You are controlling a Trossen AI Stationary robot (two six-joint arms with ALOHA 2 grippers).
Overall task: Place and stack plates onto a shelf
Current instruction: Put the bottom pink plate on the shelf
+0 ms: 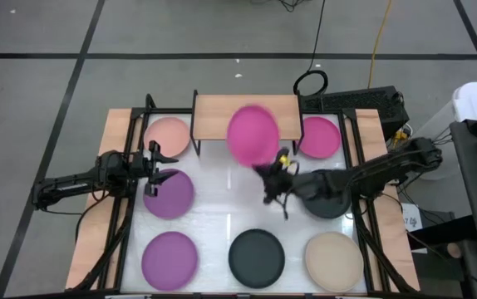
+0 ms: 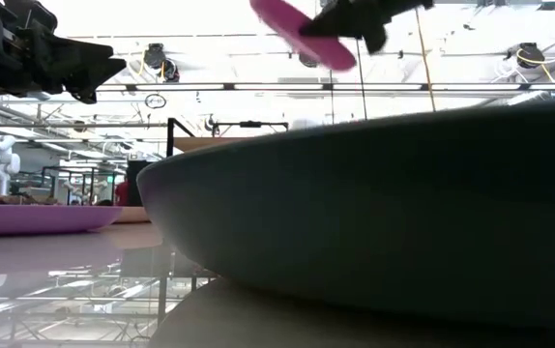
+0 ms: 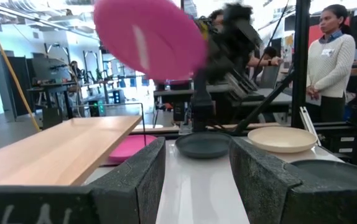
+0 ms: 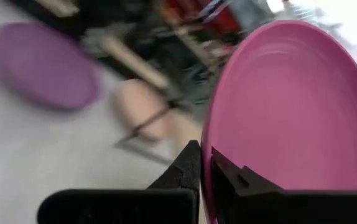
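The shelf [image 1: 247,112] stands at the table's far middle, its light-wood top on black legs. A magenta plate [image 1: 253,134] hangs in the air over the shelf's near edge, with my right gripper [image 1: 277,163] shut on it. This plate also shows in the low view [image 2: 302,34] and the left wrist view [image 3: 150,37]. My left gripper [image 1: 159,166] stands open at the left, over the far rim of a purple plate [image 1: 170,193]. A pale pink plate [image 1: 168,134] and a second magenta plate [image 1: 319,137] lie on the table beside the shelf. My right gripper pinches the magenta plate's rim [image 4: 208,140] on the side nearest the arm, one finger on the plate's hollow face and one on its back. The fingers reach in about level from the table's right and near side. The plate is lifted clear and tilted.
Along the near edge lie a purple plate [image 1: 169,259], a black plate [image 1: 256,257] and a beige plate [image 1: 334,259]. A dark grey plate [image 1: 326,206] lies under my right arm. A person [image 3: 331,62] stands beyond the table. Black frame bars run along both sides.
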